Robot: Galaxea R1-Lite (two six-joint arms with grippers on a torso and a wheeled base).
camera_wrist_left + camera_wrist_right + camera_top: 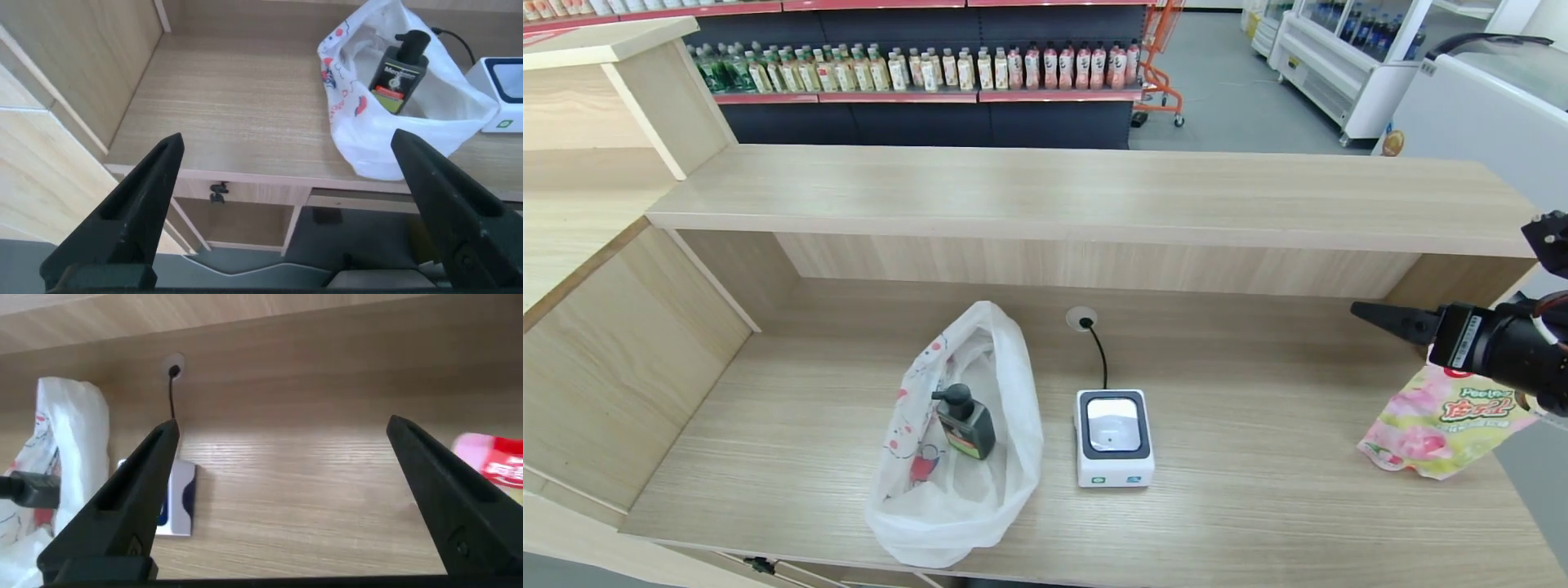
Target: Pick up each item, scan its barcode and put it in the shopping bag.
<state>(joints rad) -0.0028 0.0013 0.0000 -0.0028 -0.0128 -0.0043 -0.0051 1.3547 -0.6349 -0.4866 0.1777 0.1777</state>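
R gripper [282, 429] hung open over counter [1258, 506], L gripper [288, 143] open too. Best bet was pinching pouch [1441, 425] by edge, faces left clear for scanner [1114, 437].

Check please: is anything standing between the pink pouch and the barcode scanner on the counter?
Nothing visible. Only bare counter lies between the pink pouch and the barcode scanner; the open right pincer is near the pouch.

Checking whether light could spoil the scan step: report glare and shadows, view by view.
Head view: the scanner window reflects a sheen; the shelf shades the back of the counter. Right wrist view: a bright band crosses the counter below its darker back part. Left wrist view: the bag is evenly lit.
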